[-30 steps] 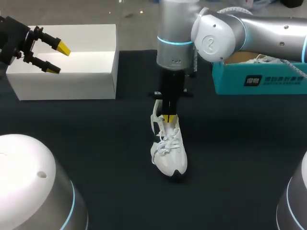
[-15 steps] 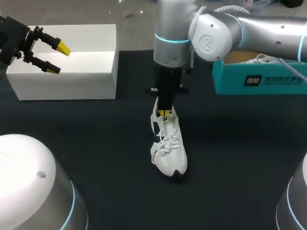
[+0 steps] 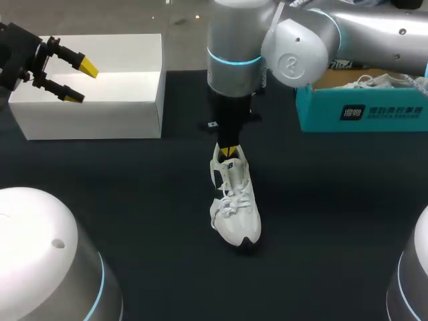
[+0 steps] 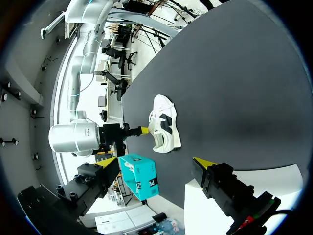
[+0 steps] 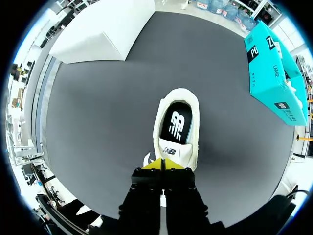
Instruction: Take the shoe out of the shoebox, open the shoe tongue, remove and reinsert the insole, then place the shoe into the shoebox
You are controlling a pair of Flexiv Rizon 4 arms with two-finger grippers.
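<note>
Hanging with tips pressed together, the right claw [image 3: 229,152] is just above the shoe [image 3: 235,200].

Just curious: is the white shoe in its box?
Out: the shoe stands upright on the table, away from the teal shoebox.

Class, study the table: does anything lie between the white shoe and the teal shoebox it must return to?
Nothing visible lies on the table between the shoe and the teal shoebox. Only the right arm hangs over that stretch, with the right hand at the shoe's tongue.
</note>
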